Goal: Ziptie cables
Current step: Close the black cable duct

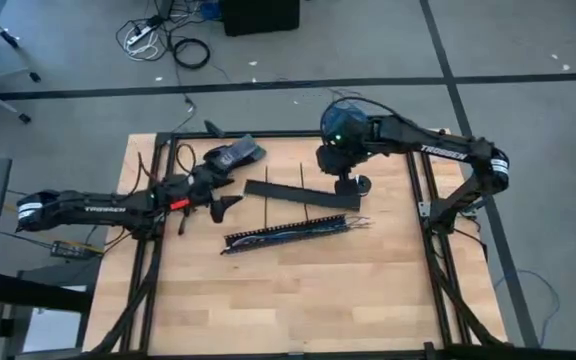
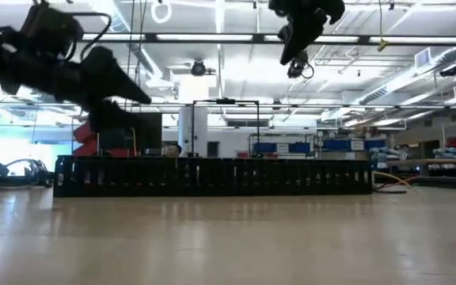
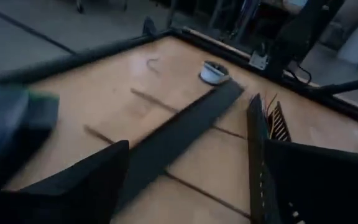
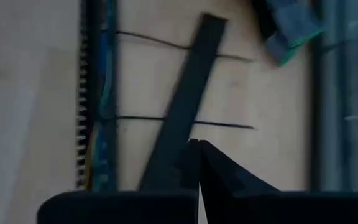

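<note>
Wooden tabletop [image 1: 298, 290]: my right gripper [image 4: 197, 146], fingers pressed together, hangs over the zipties [image 4: 219, 125], risking nudging the flat black strip [image 4: 188, 99]; left gripper [image 1: 220, 205] spread.

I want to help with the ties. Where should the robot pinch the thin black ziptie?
Probably at a bare end of a ziptie, coming straight down. It lies flat on the table, and its middle runs under the flat black strip, so the ends offer the clearest pinch.

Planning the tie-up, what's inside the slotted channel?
Cables run along inside the channel, ends poking out one end. Its walls hide how many there are.
</note>
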You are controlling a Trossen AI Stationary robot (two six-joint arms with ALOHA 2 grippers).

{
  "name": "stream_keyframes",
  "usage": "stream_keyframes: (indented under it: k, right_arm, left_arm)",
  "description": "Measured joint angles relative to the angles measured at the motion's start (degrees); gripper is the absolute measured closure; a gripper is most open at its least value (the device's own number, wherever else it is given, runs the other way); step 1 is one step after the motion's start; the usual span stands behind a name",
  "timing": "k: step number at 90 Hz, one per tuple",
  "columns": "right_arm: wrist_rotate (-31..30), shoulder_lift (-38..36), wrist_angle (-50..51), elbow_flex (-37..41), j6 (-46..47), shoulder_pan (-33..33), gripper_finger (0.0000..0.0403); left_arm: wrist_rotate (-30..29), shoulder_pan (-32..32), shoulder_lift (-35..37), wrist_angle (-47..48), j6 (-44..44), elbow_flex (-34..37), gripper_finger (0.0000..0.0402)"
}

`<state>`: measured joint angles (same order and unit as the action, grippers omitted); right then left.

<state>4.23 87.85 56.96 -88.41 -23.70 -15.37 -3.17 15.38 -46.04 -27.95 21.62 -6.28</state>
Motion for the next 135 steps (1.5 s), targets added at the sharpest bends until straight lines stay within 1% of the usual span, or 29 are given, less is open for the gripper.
stream_keyframes:
  k: [7, 17, 31, 42, 49, 60, 68, 76, 93, 106, 135]
  right_arm:
    - [3.96, 0.00, -1.61, 3.97, 0.11, -0.07, 0.0403]
    - [4.43, 0.11, -5.68, 10.05, 1.00, 0.03, 0.0403]
    - [4.01, 0.15, -19.61, 20.65, 3.36, -0.16, 0.0402]
    - [4.28, 0.15, -28.74, 25.30, 3.87, 0.06, 0.0389]
    - [4.26, 0.15, -32.82, 26.32, 6.75, 0.30, 0.0367]
    - [4.63, 1.11, -40.07, 28.35, 13.54, 0.30, 0.0319]
    - [4.50, 4.16, -40.77, 29.14, 14.15, 0.21, 0.0290]
    - [3.94, 8.08, -42.42, 29.14, 14.54, 0.35, 0.0274]
    - [3.38, 13.98, -45.48, 28.51, 15.50, 0.37, 0.0269]
    - [3.47, 15.50, -47.08, 28.38, 17.62, 0.37, 0.0267]
    - [3.88, 18.34, -49.05, 28.35, 18.04, 0.69, 0.0266]
  left_arm:
    - [2.37, 0.00, 0.01, -2.89, 1.13, 1.26, 0.0037]
    - [3.29, -0.04, -0.02, -2.48, 1.99, 1.70, 0.0037]
    - [3.29, -0.04, -0.02, -2.28, 0.42, 1.71, 0.0037]
    - [3.29, -0.04, -0.02, -2.35, -1.67, 1.71, 0.0037]
    - [3.15, -0.04, -0.02, -2.37, -2.16, 1.71, 0.0037]
    - [2.58, -0.04, -0.02, -2.48, -3.69, 1.71, 0.0037]
    - [1.76, -0.02, -0.04, -2.63, -4.88, 1.71, 0.0037]
    - [1.29, -0.02, -0.07, -2.83, -5.88, 1.71, 0.0037]
    - [1.26, -0.02, -0.05, -3.70, -7.27, 1.71, 0.0037]
    - [1.19, -0.02, -0.09, -4.02, -7.96, 1.67, 0.0037]
    - [0.01, -0.02, -0.09, -4.43, -9.15, 1.71, 0.0037]
